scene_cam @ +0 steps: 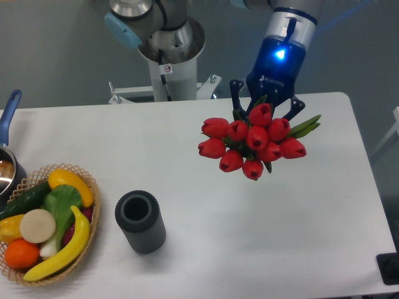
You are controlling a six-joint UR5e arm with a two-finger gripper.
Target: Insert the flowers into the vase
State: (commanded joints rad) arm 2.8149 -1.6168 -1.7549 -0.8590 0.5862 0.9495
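Observation:
The flowers (251, 144) are a tight bunch of red tulips with green leaves, held in the air over the right half of the white table. My gripper (265, 112) is shut on the bunch's stems, which are mostly hidden behind the blooms; the blooms face the camera. The vase (140, 221) is a dark ribbed cylinder standing upright at the front left of the table, mouth open and empty. It stands well to the left of and nearer the camera than the flowers.
A woven basket (87, 187) with fruit and vegetables sits at the front left edge, just left of the vase. A pot with a blue handle (7, 112) is at the far left edge. The robot base (168, 50) stands behind the table.

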